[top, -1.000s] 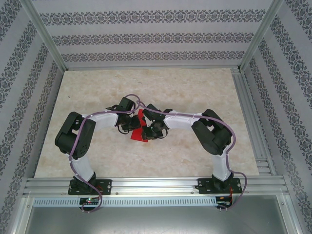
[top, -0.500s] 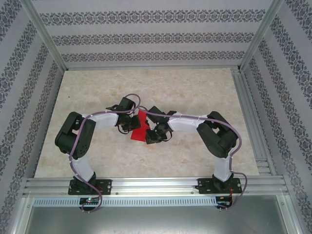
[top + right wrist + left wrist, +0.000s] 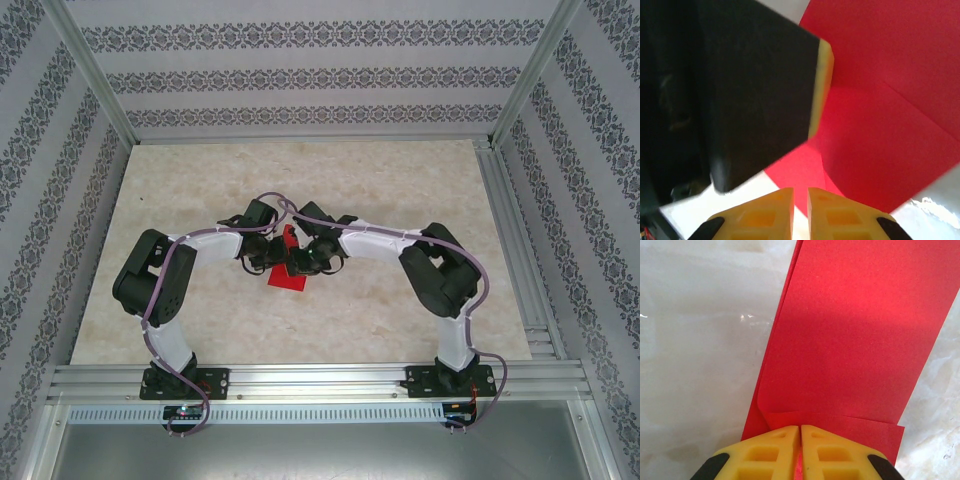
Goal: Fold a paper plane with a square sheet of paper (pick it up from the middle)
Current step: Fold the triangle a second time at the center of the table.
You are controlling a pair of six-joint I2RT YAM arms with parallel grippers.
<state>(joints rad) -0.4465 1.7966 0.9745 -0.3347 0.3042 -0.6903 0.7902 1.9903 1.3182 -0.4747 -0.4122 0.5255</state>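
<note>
Here, left to right, as I view it remotely: the left gripper, its fingers pressed together and pinching one edge of the red sheet of paper. The sheet, partly folded with overlapping layers, sits at mid-bench between both grippers. The right gripper is just beside it, fingers drawn almost together; whether they pinch paper I cannot tell.

Red sheet runs off frame ahead of my left gripper, near edge partly hidden under it. Blurred black block left of my right gripper covers the sheet; pinch there unclear.
</note>
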